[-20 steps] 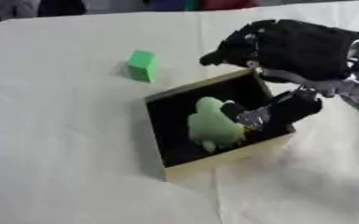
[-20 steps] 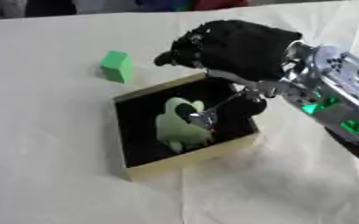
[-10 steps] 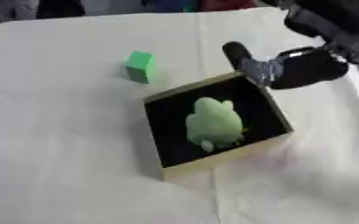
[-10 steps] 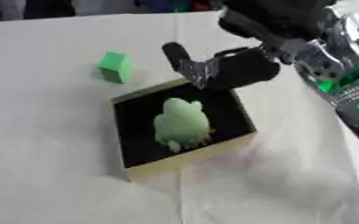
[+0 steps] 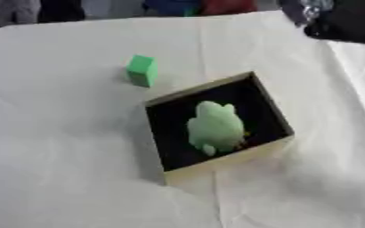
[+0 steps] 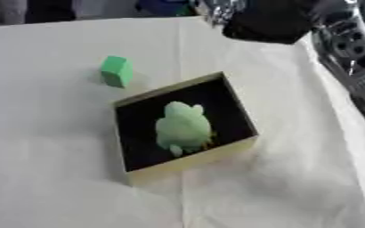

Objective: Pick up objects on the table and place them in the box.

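While the right hand [image 6: 267, 24] is hanging up at the far right, above and well apart from the box [image 6: 187, 164], I cannot tell how its fingers are set. Below and left of it, a pale green toy [image 6: 182, 127] is lying inside the box, so that placement looks done. Farther left, the green block [image 6: 115, 71] is waiting on the table [image 5: 53, 156]; withdrawing the right hand out of view looks like the next move.
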